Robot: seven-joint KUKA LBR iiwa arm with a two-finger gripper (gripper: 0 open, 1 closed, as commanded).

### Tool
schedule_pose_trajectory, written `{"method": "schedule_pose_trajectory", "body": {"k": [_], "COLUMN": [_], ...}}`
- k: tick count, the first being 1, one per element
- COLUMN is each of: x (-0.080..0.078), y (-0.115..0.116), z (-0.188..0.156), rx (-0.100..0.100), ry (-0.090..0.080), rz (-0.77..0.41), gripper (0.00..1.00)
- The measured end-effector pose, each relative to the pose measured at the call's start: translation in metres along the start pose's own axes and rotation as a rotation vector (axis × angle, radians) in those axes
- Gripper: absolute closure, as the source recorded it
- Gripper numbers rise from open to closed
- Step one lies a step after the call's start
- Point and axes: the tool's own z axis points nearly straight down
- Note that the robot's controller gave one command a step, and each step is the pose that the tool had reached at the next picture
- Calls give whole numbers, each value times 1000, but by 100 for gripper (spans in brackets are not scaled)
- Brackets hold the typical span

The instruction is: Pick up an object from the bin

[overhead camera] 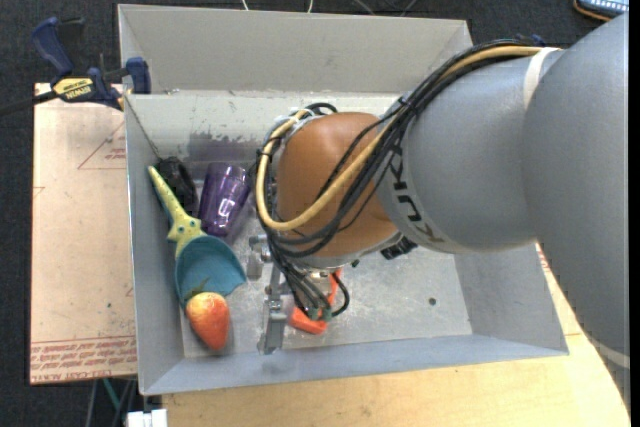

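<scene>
Arm (480, 155) reaching in from the right, hand (271, 327) pointing down near the front wall of the bin (300, 45); its opening cannot be told. A small orange object (309, 319) lies just beside it, a red toy fruit (208, 319) near its other side

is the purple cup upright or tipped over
Tipped: the purple cup lies lengthwise, with its side wall facing the camera.

In the bin (300, 55) I see the scoop (205, 265) along the left wall, the fruit (208, 318) before it, the cup (223, 198) behind, my gripper (272, 327) right of the fruit.
</scene>
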Motion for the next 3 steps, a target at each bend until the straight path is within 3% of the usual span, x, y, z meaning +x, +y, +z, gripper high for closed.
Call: {"method": "schedule_pose_trajectory", "body": {"k": [1,2,3], "x": [-2,-9,-6], "y": [-1,47,61], "z": [-4,63,51], "rx": [-2,0,-2], "ry": [-7,-17,-11], "rz": [5,-623,-375], "gripper": [0,0,0]}}
